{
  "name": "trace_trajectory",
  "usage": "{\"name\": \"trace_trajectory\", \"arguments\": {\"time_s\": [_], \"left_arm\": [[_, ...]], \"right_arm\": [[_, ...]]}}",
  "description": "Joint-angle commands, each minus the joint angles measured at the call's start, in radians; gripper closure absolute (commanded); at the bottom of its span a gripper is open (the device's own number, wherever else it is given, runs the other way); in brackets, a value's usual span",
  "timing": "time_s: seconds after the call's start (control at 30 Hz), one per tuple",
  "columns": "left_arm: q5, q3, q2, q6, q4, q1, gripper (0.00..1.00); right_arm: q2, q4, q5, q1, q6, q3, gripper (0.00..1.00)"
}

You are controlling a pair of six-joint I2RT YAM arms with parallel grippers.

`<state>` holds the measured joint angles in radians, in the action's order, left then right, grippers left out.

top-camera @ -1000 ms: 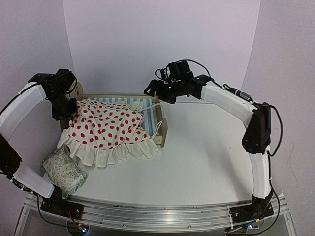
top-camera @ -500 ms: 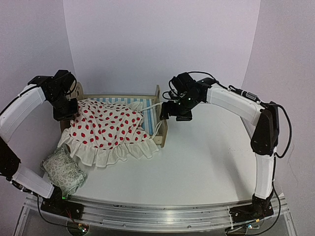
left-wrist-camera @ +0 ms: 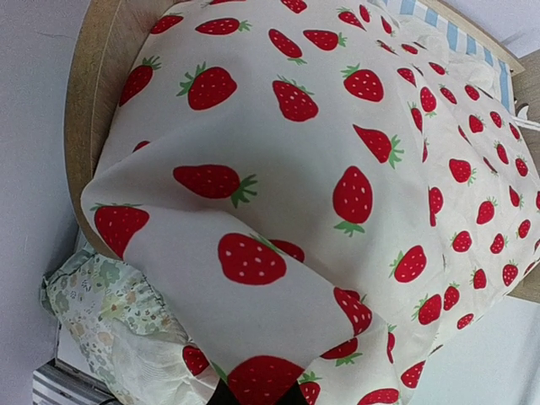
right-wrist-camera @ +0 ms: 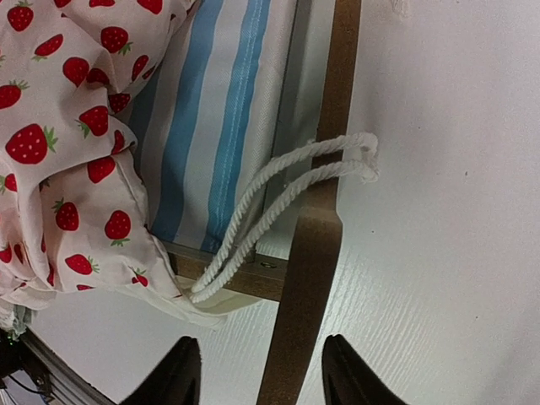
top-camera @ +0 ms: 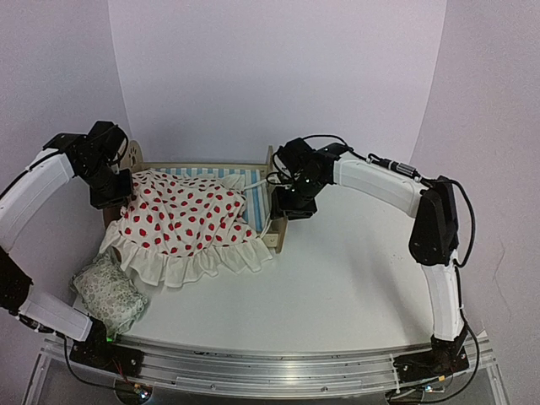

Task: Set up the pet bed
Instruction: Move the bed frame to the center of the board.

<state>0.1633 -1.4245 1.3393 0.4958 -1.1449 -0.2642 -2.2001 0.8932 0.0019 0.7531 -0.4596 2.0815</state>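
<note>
In the top external view the pet bed [top-camera: 211,172] is seen left of centre, its long axis running left to right across the frame; the headboard [top-camera: 133,157] stands at the left end and the footboard [top-camera: 276,213] at the right end. Most of it is covered by a strawberry-print blanket [top-camera: 181,219]; a pillow [top-camera: 108,291] lies on the table [top-camera: 363,278] at lower left. The left gripper [top-camera: 111,192] is held at the headboard end; the right gripper [top-camera: 295,202] is held at the footboard, so the right arm is judged the nearer one for that end.

In the left wrist view the frame is filled by the blanket [left-wrist-camera: 295,211]; the left gripper [left-wrist-camera: 253,395] is closed at the bottom edge, and a fold of cloth appears to be pinched in it.

In the right wrist view the footboard [right-wrist-camera: 314,245] runs from top to bottom; the right gripper [right-wrist-camera: 261,359] is open, one finger on either side of the board and neither touching it. The striped mattress [right-wrist-camera: 219,110] lies to the left; a white cord [right-wrist-camera: 291,181] is looped over the board just above the fingers and could be caught in a closing grip.
</note>
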Motion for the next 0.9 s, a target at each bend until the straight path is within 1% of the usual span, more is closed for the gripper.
{"name": "trace_trajectory", "arguments": {"time_s": [0.0, 0.2, 0.27, 0.37, 0.53, 0.57, 0.67, 0.77, 0.87], "left_arm": [[-0.02, 0.019, -0.05, -0.036, 0.063, 0.006, 1.0], [-0.047, 0.029, -0.058, -0.071, 0.088, 0.006, 0.99], [-0.064, 0.034, -0.061, -0.08, 0.099, 0.005, 0.99], [-0.1, 0.042, -0.079, -0.089, 0.118, 0.006, 0.99], [-0.149, 0.061, -0.106, -0.1, 0.135, 0.006, 0.99], [-0.175, 0.07, -0.11, -0.104, 0.141, 0.006, 0.99], [-0.315, 0.098, -0.118, -0.109, 0.177, 0.005, 0.99], [-0.434, 0.144, -0.129, -0.076, 0.227, -0.005, 0.99], [-0.457, 0.188, -0.141, -0.032, 0.274, -0.072, 0.99]], "right_arm": [[-0.001, 0.024, 0.056, 0.028, -0.009, 0.028, 0.61], [0.021, 0.04, 0.103, 0.05, 0.002, 0.022, 0.85], [0.032, 0.048, 0.105, 0.051, 0.005, 0.02, 0.92], [0.055, 0.07, 0.119, 0.056, 0.009, 0.018, 0.99], [0.135, 0.106, 0.159, 0.061, 0.014, -0.04, 1.0], [0.158, 0.11, 0.166, 0.061, 0.012, -0.061, 1.0], [0.234, 0.133, 0.198, 0.061, 0.001, -0.137, 1.0], [0.311, 0.162, 0.251, 0.063, -0.016, -0.217, 1.0], [0.405, 0.193, 0.31, 0.063, -0.043, -0.312, 1.0]]}}
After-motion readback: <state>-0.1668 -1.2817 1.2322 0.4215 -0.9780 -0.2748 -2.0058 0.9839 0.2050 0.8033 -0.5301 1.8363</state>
